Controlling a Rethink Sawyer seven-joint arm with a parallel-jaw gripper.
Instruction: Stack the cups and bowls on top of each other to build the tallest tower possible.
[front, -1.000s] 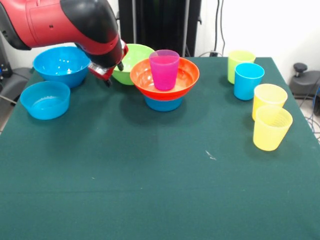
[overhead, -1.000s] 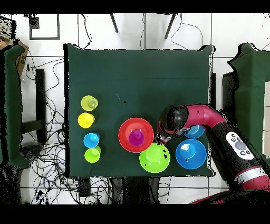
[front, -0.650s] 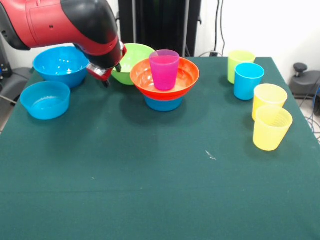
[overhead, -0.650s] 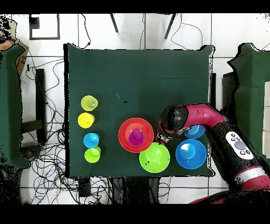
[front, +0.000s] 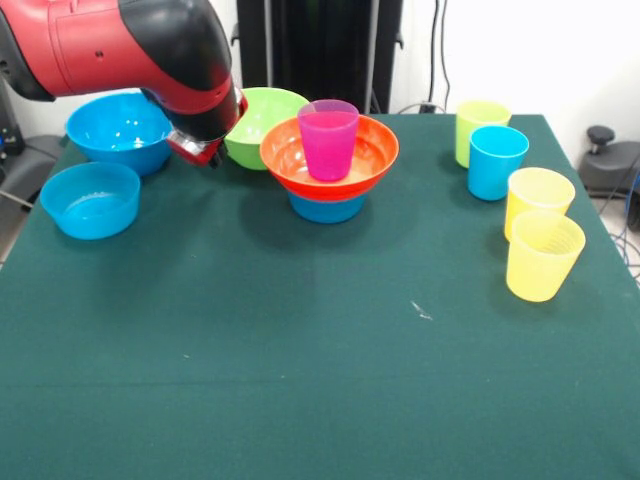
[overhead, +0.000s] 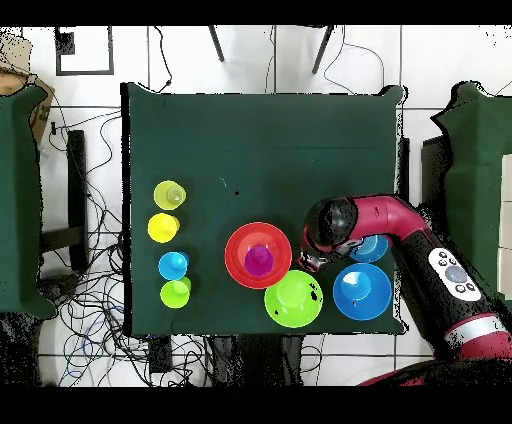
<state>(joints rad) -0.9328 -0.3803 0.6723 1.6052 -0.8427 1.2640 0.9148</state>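
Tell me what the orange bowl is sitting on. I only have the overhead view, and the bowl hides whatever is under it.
Observer: A small blue bowl sits under the orange bowl and holds it off the table.
Operator: Is the purple cup tipped at all?
Observer: No. The purple cup stands upright, mouth up, inside the orange bowl.
Operator: The arm covers part of another blue bowl in my view. Is anything in it?
Observer: From the front, that smaller blue bowl shows whole and looks empty.
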